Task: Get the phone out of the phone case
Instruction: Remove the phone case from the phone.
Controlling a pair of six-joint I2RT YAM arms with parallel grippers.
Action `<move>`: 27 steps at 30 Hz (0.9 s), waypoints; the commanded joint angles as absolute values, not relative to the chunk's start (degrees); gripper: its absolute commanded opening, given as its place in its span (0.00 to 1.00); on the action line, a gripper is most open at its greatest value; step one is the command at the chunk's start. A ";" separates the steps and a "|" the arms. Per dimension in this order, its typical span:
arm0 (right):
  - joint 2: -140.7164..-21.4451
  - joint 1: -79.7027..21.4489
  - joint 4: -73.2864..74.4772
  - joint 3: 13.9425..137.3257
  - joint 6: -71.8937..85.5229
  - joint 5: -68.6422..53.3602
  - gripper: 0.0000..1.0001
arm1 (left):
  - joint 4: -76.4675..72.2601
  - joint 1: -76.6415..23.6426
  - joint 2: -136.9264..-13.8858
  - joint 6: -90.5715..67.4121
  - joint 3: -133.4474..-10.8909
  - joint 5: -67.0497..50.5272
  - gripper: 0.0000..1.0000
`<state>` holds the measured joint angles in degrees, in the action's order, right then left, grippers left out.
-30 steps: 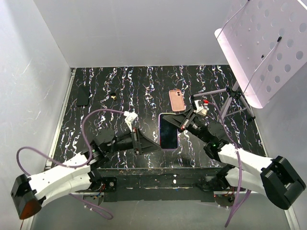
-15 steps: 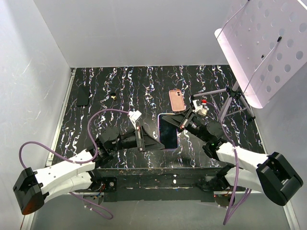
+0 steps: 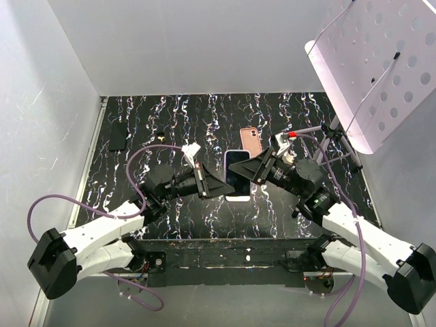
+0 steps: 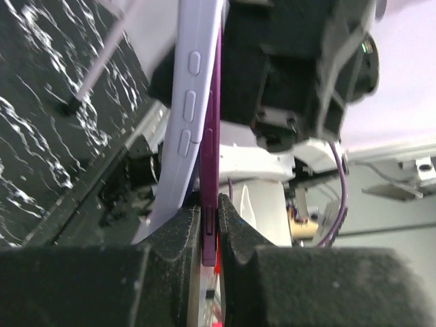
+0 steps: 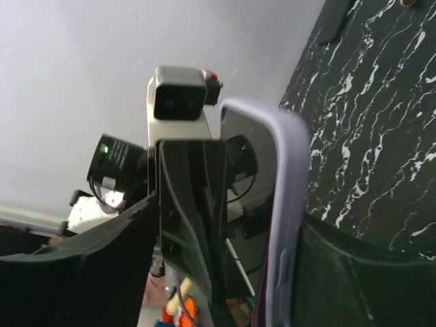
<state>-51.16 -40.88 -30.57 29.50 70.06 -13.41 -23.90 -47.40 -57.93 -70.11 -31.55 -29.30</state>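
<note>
The phone is held up off the table between both arms, dark screen up. In the left wrist view my left gripper is shut on the phone's thin purple edge. The lavender phone case has peeled away from that edge and leans off to the left. My left gripper comes in from the left, my right gripper from the right. In the right wrist view my right gripper stands open and wide. The case's lavender rim lies against its right finger, and the phone's dark slab is nearer the left one.
A pink phone lies just behind the grippers. A black flat object and a small gold piece sit at the back left. A tripod with a perforated white panel stands at the right.
The phone has shifted slightly away from the arm bases. My left gripper moved in and shut on its edge. My right gripper went from shut to wide open.
</note>
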 commanded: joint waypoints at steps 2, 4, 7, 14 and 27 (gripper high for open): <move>-48.69 -41.31 -7.75 37.87 53.19 -24.42 0.82 | -27.85 -39.12 -57.04 -70.30 -33.49 -31.27 0.00; -46.68 -40.87 -6.59 37.36 50.90 -26.45 0.83 | -29.09 -37.80 -57.48 -72.15 -33.84 -34.00 0.00; -42.73 -40.61 -7.99 35.17 49.75 -27.86 0.84 | -28.22 -36.65 -57.31 -72.51 -34.72 -36.03 0.00; -36.48 -40.52 -19.57 26.30 55.18 -26.46 0.73 | -30.75 -34.45 -55.72 -76.89 -33.67 -36.39 0.00; -43.06 -40.52 -41.73 19.86 64.68 -27.86 0.47 | -44.74 -34.28 -56.51 -88.51 -27.25 -34.80 0.00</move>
